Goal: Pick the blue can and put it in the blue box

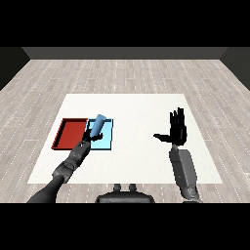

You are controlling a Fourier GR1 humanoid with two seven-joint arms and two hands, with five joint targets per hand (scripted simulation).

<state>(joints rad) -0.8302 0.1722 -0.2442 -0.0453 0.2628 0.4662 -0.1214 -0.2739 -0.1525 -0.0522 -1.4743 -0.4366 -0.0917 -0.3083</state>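
Note:
The blue can (97,125) is tilted, its top leaning to the upper right, over the left part of the light blue tray (106,141). My left hand (86,142) is below the can, fingers curled round its lower end, at the border between the two trays. Whether the can touches the tray floor cannot be told. My right hand (177,129) is raised on the right side of the table, far from the can, fingers straight and thumb spread out to the left, holding nothing.
The red tray (68,133) lies directly left of the light blue tray, their sides touching. The white table (136,112) stretches between the trays and my right hand, with a wooden floor beyond its edges.

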